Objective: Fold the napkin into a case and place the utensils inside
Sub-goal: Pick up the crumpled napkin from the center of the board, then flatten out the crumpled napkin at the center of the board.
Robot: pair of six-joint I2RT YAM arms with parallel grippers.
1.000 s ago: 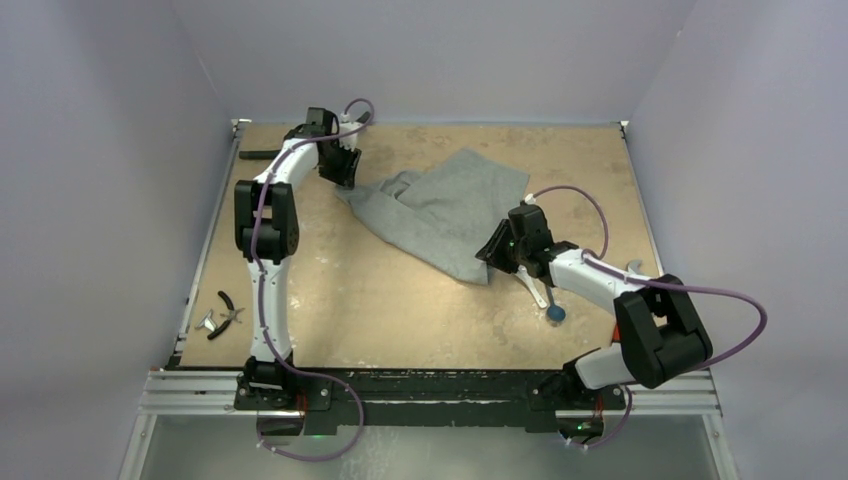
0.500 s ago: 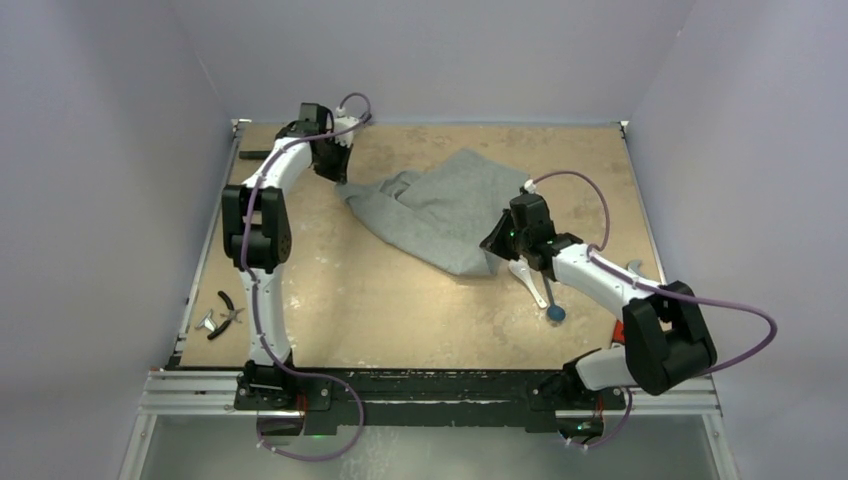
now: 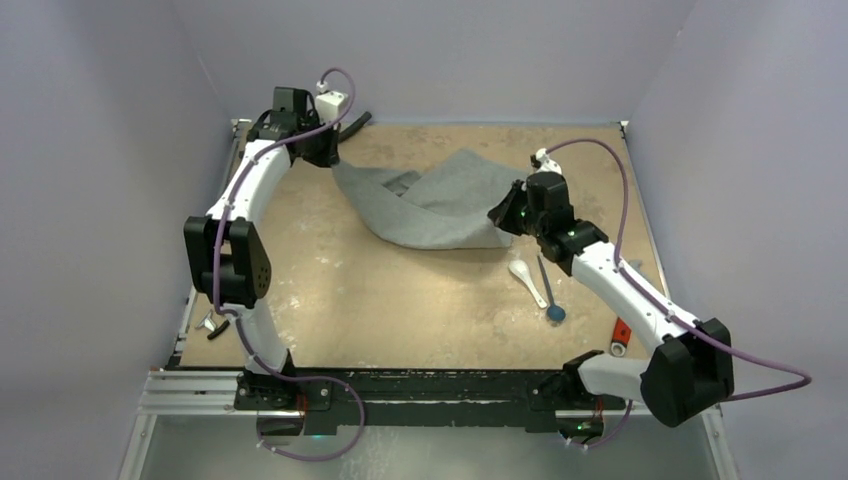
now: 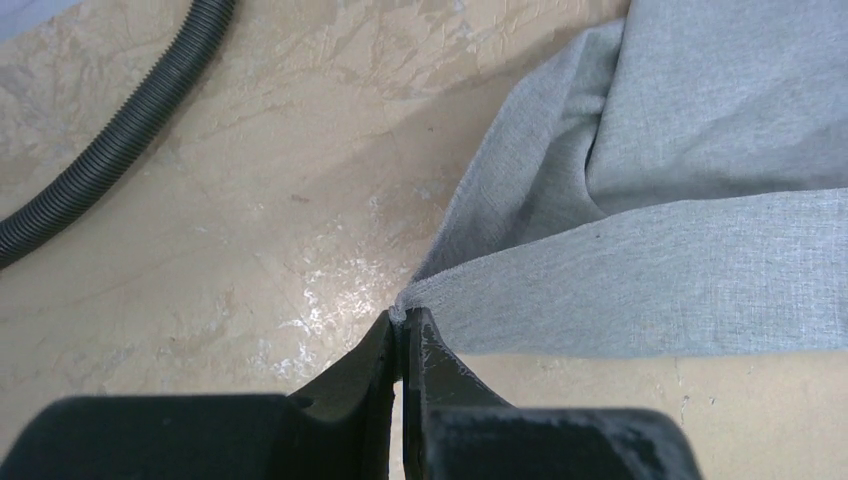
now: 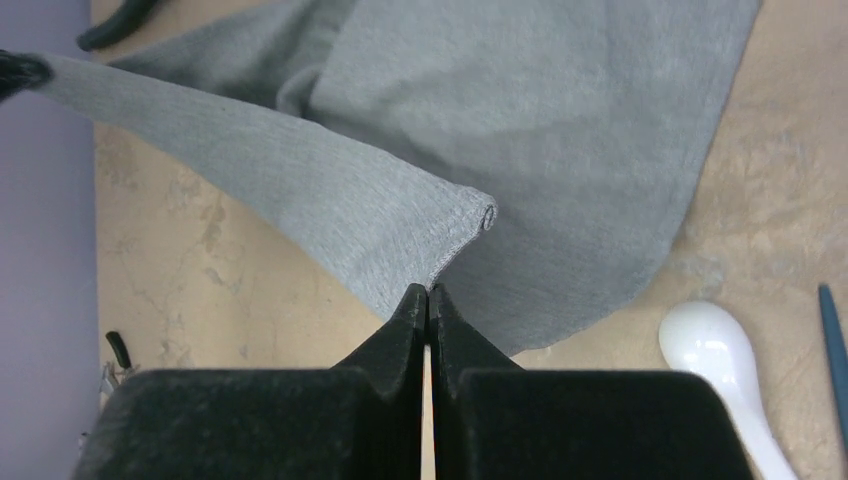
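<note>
The napkin (image 3: 440,205) lies rumpled across the far middle of the table (image 3: 380,300), its near edge raised taut between the arms; thin, limp and light, it will likely sag and slip unless held at corners or hem. The left gripper (image 4: 402,322) has its jaws pinched together on the left corner, the right gripper (image 5: 428,293) likewise on the hemmed right corner. The white spoon (image 5: 710,345) and thin dark stick (image 3: 545,282), rigid and small, lie just beside the cloth's right edge, best taken by their handles.
</note>
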